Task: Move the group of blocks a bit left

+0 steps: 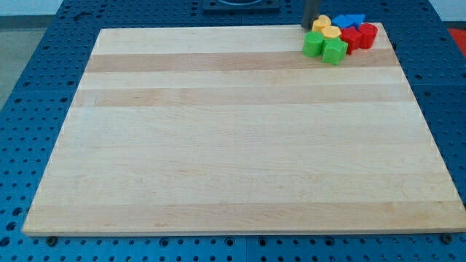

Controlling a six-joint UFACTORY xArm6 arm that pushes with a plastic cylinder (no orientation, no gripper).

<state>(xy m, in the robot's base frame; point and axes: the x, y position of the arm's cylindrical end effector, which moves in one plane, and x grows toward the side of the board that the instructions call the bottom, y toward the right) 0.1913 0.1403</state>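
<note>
A tight group of blocks sits at the top right corner of the wooden board (pixel 218 145). It holds two green blocks (pixel 314 44) (pixel 335 51), two yellow blocks (pixel 321 23) (pixel 330 33), two red blocks (pixel 352 38) (pixel 367 34) and two blue blocks (pixel 349 20). My tip (pixel 306 27) stands at the board's top edge, just left of the upper yellow block and above the left green block, close to or touching the yellow one.
The board lies on a blue perforated table (pixel 44 87). The group lies near the board's top and right edges. A dark base (pixel 240 4) shows at the view's top.
</note>
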